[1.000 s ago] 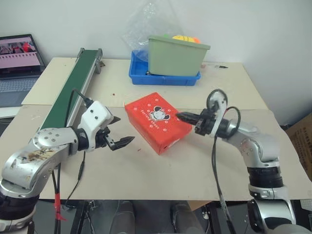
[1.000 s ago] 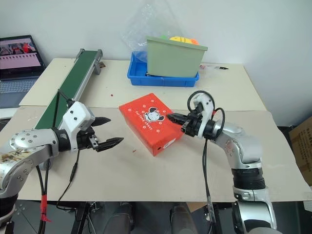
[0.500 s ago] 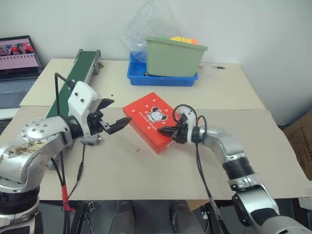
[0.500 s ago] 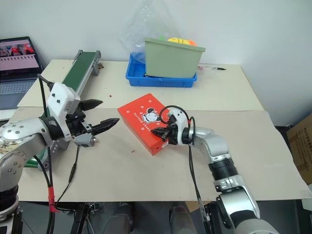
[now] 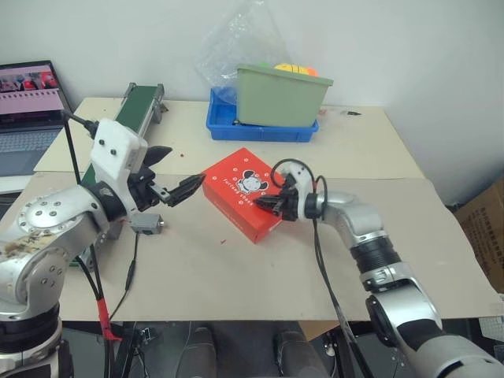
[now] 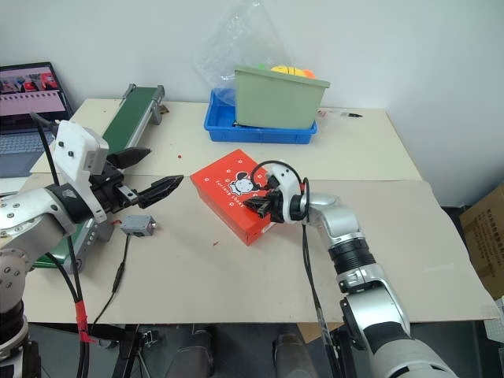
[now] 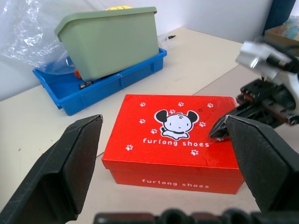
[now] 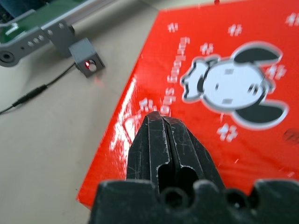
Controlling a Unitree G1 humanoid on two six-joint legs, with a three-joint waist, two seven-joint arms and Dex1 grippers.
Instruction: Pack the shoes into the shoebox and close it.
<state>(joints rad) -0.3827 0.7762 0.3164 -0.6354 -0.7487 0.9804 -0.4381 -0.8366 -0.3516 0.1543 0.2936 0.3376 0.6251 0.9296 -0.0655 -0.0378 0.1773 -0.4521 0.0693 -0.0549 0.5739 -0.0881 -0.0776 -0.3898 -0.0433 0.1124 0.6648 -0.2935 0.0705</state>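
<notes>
Right fingers: while pressed together, the right gripper (image 6: 253, 206) is resting its tips on the shoebox (image 5: 240, 192) lid, near the edge.
Left fingers: the left gripper (image 5: 177, 185) is hovering spread apart, just beside the closed box's left end.
Shoebox: lying mid-tabletop (image 5: 236, 268), lid shut.
Surroundings: a green bin (image 5: 282, 96) is sitting in a blue tray (image 5: 260, 126) behind; conveyor (image 5: 130, 118) and laptop (image 5: 30, 106) standing at left, white wall behind.

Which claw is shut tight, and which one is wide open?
The right claw is shut tight, resting over the red cardboard shoebox's lid. The left claw, beside the box, is wide open.
</notes>
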